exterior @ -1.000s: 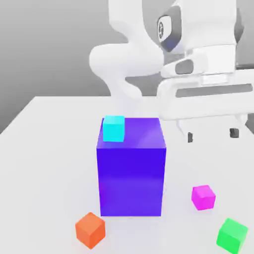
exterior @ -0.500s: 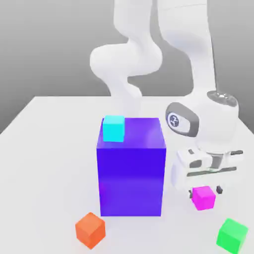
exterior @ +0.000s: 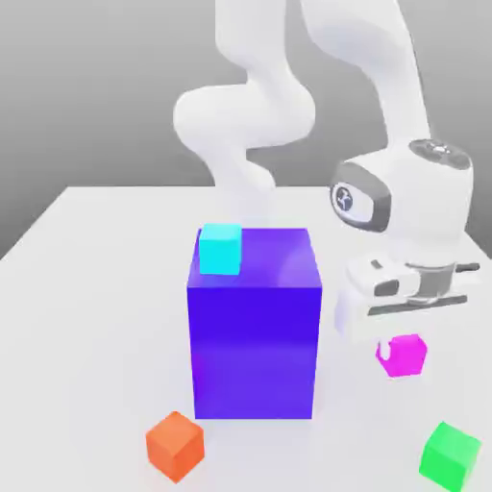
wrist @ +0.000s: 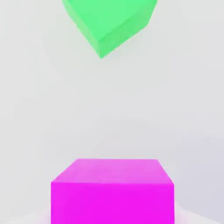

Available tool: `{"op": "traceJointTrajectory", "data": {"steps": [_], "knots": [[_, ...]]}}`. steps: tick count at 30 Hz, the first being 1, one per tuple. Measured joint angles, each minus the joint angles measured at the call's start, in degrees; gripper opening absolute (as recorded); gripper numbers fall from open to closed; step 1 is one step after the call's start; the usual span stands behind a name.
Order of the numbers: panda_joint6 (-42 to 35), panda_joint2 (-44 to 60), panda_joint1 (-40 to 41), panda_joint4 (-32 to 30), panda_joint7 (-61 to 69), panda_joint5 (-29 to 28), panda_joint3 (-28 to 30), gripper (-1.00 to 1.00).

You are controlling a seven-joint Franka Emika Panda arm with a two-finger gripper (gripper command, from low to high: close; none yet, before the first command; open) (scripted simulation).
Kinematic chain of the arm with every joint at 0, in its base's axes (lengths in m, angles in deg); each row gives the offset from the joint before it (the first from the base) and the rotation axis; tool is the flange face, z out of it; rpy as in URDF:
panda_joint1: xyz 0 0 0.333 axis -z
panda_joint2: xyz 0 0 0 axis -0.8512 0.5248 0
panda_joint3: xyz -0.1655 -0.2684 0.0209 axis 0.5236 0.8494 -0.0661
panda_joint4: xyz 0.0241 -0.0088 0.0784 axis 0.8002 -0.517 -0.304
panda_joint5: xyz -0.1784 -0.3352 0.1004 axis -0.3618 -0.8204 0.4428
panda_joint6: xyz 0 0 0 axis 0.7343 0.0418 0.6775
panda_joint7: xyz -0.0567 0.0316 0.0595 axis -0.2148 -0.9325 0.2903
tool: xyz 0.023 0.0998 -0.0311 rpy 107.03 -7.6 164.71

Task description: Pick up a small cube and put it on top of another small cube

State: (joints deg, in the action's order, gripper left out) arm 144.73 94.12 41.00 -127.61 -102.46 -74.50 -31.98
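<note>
Exterior view: the white robot arm bends down toward the near right part of the pale grey surface, and its end effector is clenched on the small glossy magenta-pink cube, which hangs just clear of the surface below the hand. To the exterior view's left of it, close by, stands the big glossy blue-purple block, with a small cyan cube sitting on its top toward the near left corner. A small orange cube lies at the near edge in front of the block's left corner. A small green cube lies by the near right corner, near the magenta-pink cube but apart from it.

From the hand view, the magenta-pink cube sits close under the camera, with the green cube beyond it on the surface.
</note>
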Motion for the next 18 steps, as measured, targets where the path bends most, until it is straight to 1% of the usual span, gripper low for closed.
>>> {"op": "traceJointTrajectory", "data": {"steps": [10,12,14,15,18], "knots": [[-11.88,5.4,3.56,17.23,17.3,-0.48,-0.6,-1.0],[-10.71,8.09,3.57,18.87,18.0,-1.58,-0.05,-1.0],[-7.62,11.86,2.81,19.5,17.11,-3.35,1.11,-1.0],[-6.05,13.66,2.31,19.67,16.58,-4.19,1.75,1.0],[-6.05,13.66,2.31,19.67,16.58,-4.19,1.75,1.0]]}}
